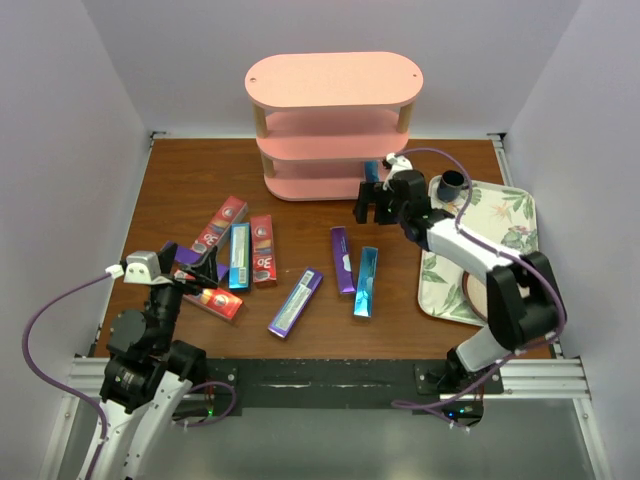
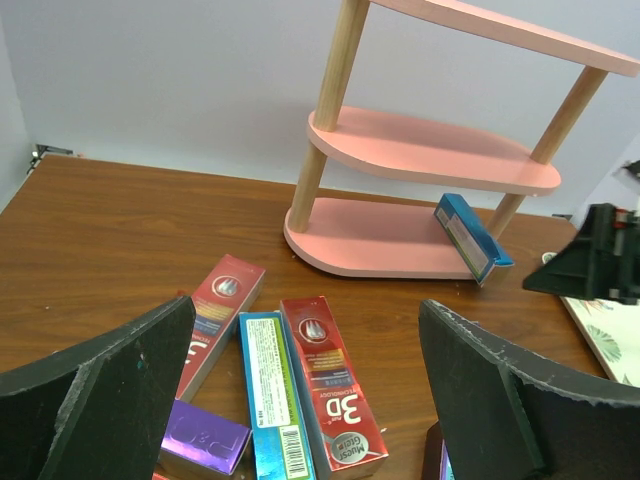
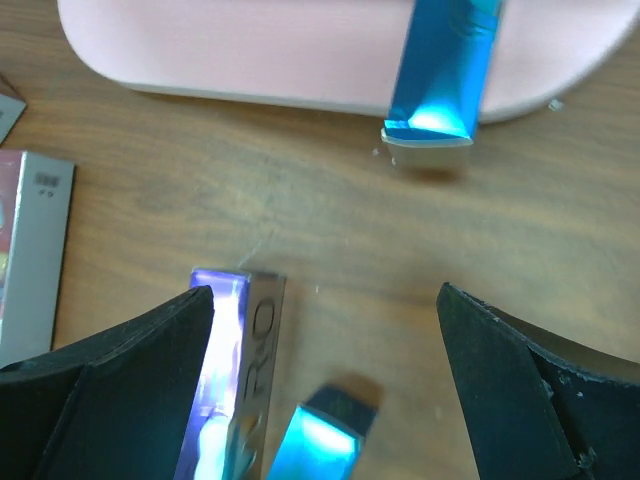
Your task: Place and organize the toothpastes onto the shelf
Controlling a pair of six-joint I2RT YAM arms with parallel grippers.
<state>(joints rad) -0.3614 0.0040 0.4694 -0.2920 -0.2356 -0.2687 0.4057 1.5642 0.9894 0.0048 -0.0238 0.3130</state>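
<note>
Left tool [image 2: 308, 325] and right tool [image 3: 325, 295] gape empty; one toothpaste [image 3: 440, 70] rests on the shelf [image 3: 250, 50] ahead, eight remain on the surface [image 3: 300, 180].

The left arm [image 1: 150, 330] rises at the near-left corner of the tabletop [image 1: 200, 180], its left gripper [image 1: 200, 270] spread wide and empty. The right arm [image 1: 470, 255] stretches toward the far edge, its right gripper [image 1: 371, 210] likewise gaping, holding nothing.

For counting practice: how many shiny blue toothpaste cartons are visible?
3 blue cartons: one on the pink three-tier shelf's bottom board, one between red cartons at left, one beside a purple carton mid-table. More may be hidden.
</note>
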